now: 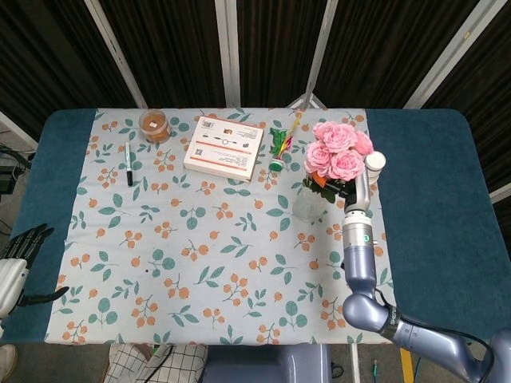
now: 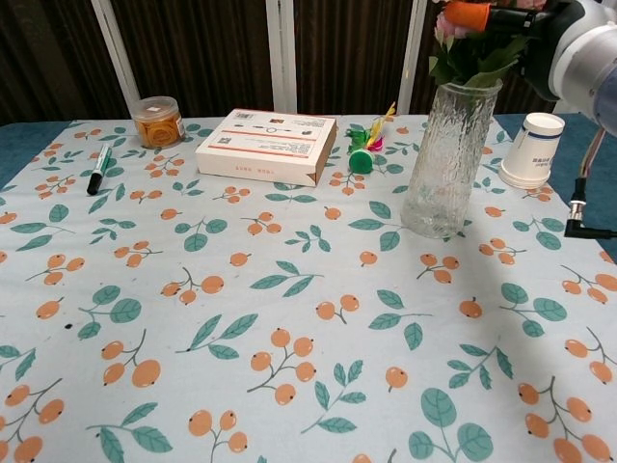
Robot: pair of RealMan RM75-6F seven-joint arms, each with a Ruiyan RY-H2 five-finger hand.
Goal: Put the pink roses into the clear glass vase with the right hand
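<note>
**Dark curtains behind a cloth-covered table**

A blue-topped table [image 1: 423, 171] stands under a pale tablecloth printed with orange berries and green leaves [image 1: 209, 255]. Behind it hang dark pleated curtains [image 1: 172, 52], crossed by slanting white metal bars [image 1: 227, 49]. The lighting is even and bright.

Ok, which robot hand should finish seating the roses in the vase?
The right robot hand. It holds the pink roses directly over the clear glass vase, stems at the mouth. The left robot hand idles off the left table edge, holding nothing.
</note>
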